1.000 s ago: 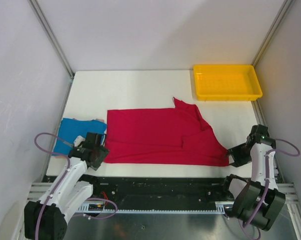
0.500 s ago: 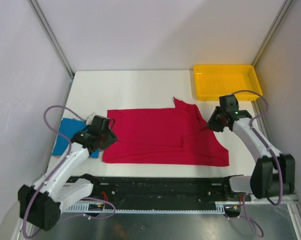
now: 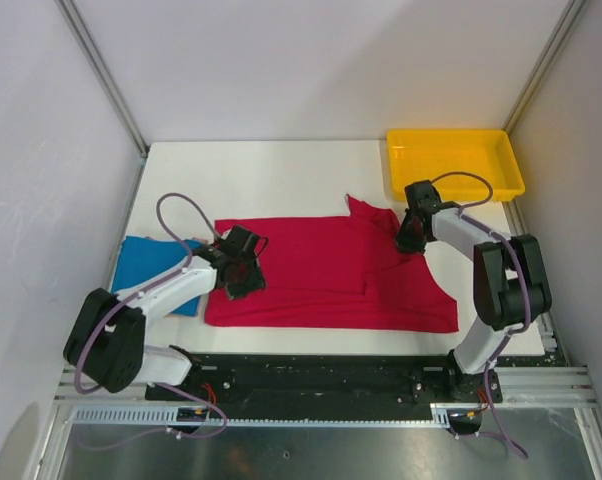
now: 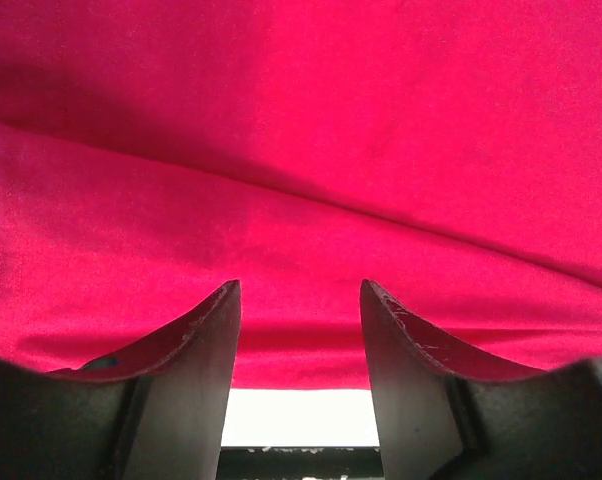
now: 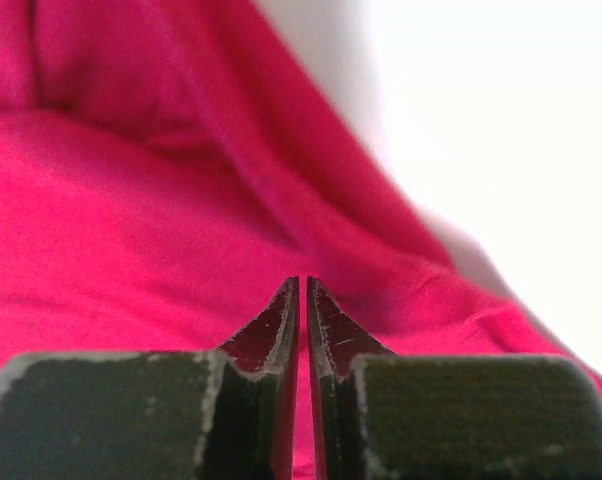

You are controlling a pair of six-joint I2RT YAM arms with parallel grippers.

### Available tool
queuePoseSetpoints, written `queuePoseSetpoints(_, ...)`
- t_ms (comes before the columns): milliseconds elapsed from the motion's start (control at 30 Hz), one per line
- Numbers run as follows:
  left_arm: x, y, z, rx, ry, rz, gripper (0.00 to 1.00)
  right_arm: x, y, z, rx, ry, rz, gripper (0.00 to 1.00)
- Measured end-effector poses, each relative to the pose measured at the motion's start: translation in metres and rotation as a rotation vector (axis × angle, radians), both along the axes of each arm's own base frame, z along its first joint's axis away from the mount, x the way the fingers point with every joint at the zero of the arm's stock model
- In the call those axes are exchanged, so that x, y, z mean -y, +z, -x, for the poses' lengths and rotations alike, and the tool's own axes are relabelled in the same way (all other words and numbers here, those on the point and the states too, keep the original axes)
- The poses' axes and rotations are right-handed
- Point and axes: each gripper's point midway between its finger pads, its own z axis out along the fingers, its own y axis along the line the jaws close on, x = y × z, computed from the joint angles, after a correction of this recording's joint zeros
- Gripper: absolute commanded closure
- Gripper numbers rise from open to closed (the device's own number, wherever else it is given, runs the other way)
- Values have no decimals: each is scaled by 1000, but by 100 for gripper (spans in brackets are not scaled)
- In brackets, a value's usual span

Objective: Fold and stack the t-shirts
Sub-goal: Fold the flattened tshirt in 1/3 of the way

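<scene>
The right end effector has narrowed from half open to a sliver and now hovers empty just above the crimson red cloth t-shirt at its rumpled far right part, having swung up from the near corner. The left end effector has crossed onto the shirt's left edge, fingers apart, holding nothing. The shirt lies spread on the white tabletop, with the bright blue folded cloth t-shirt just left. A fold looks imminent.

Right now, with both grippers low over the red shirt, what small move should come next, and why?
Probably close the left gripper on the left edge of the red t-shirt. Its jaws stand open over the cloth, while the right gripper is nearly shut and empty above the right side, so one end would be held for folding.
</scene>
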Motion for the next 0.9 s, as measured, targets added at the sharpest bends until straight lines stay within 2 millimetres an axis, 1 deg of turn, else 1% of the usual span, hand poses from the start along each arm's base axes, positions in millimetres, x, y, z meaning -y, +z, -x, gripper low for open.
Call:
queuePoseSetpoints(100, -1, -13, 1, -35, -13, -31, 42, 17, -7, -11, -10, -38, 41, 90)
queuePoseSetpoints(267, -6, -33, 5, -95, -25, -83, 39, 46, -9, -33, 1, -97, 100, 90)
queuePoseSetpoints(367, -6, -33, 3, -90, -28, -86, 39, 60, -12, -44, 0, -117, 135, 88)
queuePoseSetpoints(500, -6, -34, 2, -88, -28, -94, 38, 69, -16, -51, -8, -121, 170, 86)
queuePoseSetpoints(667, -6, -34, 2, -91, -37, -102, 38, 80, -21, -62, -26, -119, 216, 74)
queuePoseSetpoints(733, -6, -35, 2, -94, -39, -105, 38, 85, -20, -66, -25, -119, 237, 71)
queuePoseSetpoints(900, -6, -35, 2, -94, -53, -110, 38, 95, -10, -78, -13, -124, 282, 70)
